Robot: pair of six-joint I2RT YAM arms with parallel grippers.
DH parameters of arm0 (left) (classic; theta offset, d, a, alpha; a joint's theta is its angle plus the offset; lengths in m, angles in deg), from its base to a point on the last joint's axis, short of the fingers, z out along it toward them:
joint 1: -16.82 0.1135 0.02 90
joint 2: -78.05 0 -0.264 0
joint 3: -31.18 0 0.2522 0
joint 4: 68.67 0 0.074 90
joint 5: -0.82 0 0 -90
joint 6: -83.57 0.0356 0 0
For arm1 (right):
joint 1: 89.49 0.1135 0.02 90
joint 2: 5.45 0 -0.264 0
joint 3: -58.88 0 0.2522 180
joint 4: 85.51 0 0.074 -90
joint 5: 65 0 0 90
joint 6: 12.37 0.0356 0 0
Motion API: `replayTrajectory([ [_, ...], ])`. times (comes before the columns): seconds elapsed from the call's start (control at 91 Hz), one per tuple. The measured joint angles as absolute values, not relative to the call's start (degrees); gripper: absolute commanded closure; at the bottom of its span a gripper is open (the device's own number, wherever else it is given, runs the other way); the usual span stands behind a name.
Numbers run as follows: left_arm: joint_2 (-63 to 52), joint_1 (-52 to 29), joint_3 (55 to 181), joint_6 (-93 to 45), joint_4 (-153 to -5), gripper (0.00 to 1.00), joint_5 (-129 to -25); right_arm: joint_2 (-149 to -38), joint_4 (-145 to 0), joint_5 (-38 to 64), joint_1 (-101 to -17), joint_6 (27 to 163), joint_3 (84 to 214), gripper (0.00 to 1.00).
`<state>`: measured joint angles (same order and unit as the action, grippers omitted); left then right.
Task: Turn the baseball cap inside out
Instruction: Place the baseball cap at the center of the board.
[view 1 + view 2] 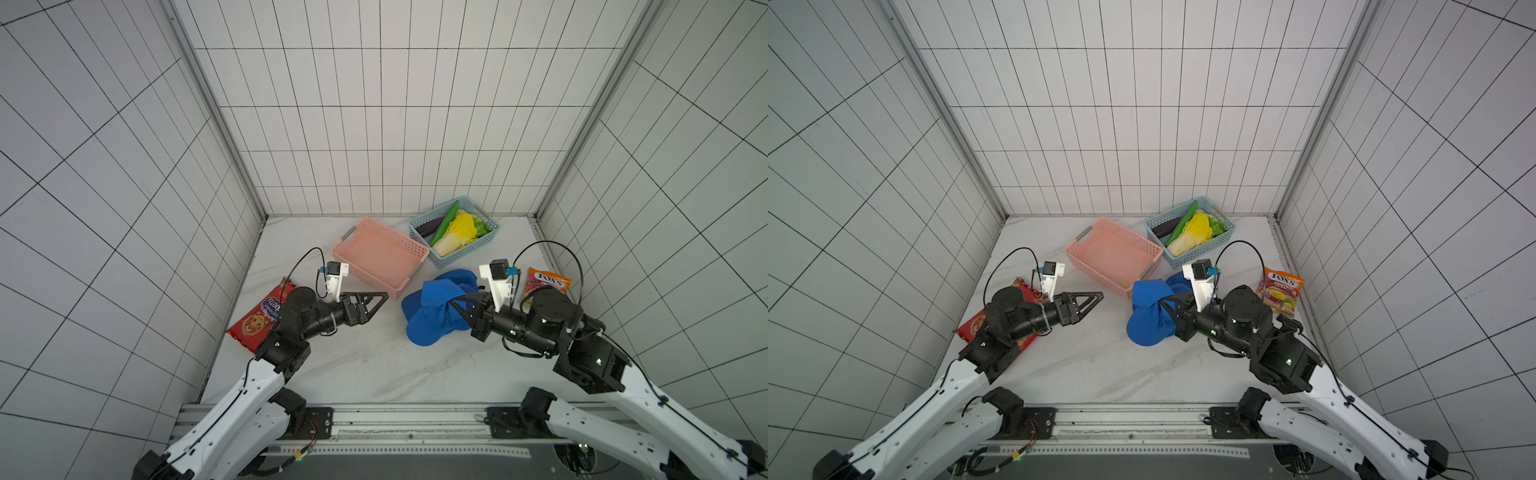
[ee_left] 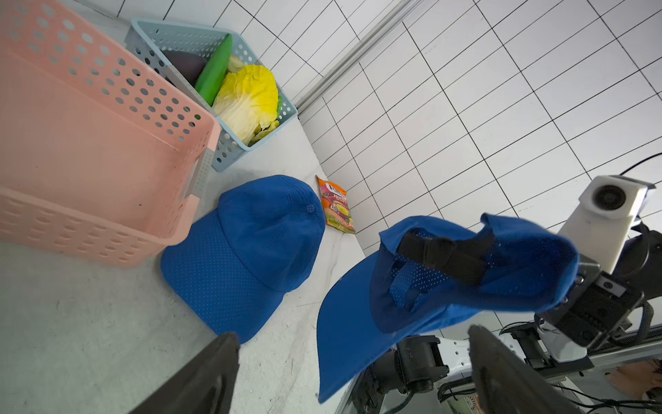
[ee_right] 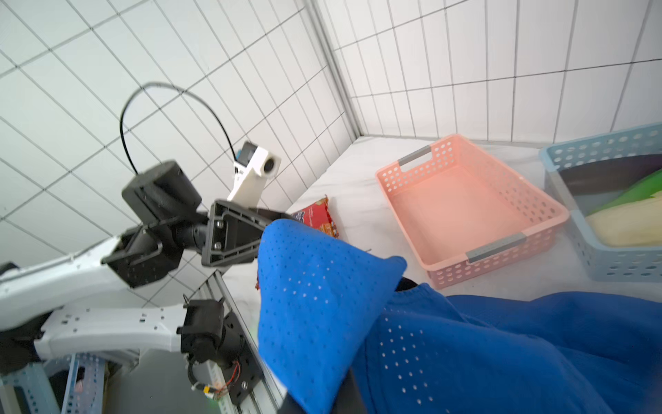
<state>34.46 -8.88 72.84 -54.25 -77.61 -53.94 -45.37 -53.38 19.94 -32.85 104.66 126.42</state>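
A blue perforated baseball cap point(image 2: 447, 286) hangs in the air with my right gripper point(image 1: 453, 301) shut on the crown's cloth. Its brim point(image 1: 422, 330) droops toward the table and its black back strap point(image 2: 444, 254) shows inside. In the right wrist view the cap's cloth point(image 3: 322, 304) covers most of the fingers. A second blue cap point(image 2: 243, 258) lies crown up on the table against the pink basket, behind the held one point(image 1: 1148, 316). My left gripper point(image 1: 380, 301) stands open and empty, left of the held cap and apart from it, pointing toward it.
An empty pink basket point(image 1: 374, 259) sits at the back middle, with a blue basket point(image 1: 465, 251) of toy vegetables behind it to the right. A red cookie packet point(image 1: 253, 320) lies under the left arm. An orange candy bag point(image 1: 546, 282) lies by the right wall.
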Motion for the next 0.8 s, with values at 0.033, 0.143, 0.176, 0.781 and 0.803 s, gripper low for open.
replayTrajectory([
  [0.033,34.63,-8.9,71.29,-55.01,-76.49,0.02,-53.34,-45.33,-53.25,21.47,-32.85,105.81,127.21,1.0],
  [0.143,34.15,-9.86,65.95,-57.57,-72.23,0.02,-51.57,-45.59,-52.83,25.29,-32.85,109.46,129.54,1.0],
  [0.176,34.02,-10.87,64.58,-58.16,-70.92,0.02,-51.51,-45.81,-52.68,26.38,-32.85,110.47,130.16,1.0],
  [0.781,8.95,-34.82,61.14,-55.47,-34.75,0.02,-64.23,-51.38,-52.33,29.97,-32.85,120.9,135.53,1.0],
  [0.803,7.77,-34.93,61.43,-55.47,-33.7,0.02,-64.32,-51.32,-52.42,29.97,-32.85,121.25,135.71,1.0],
])
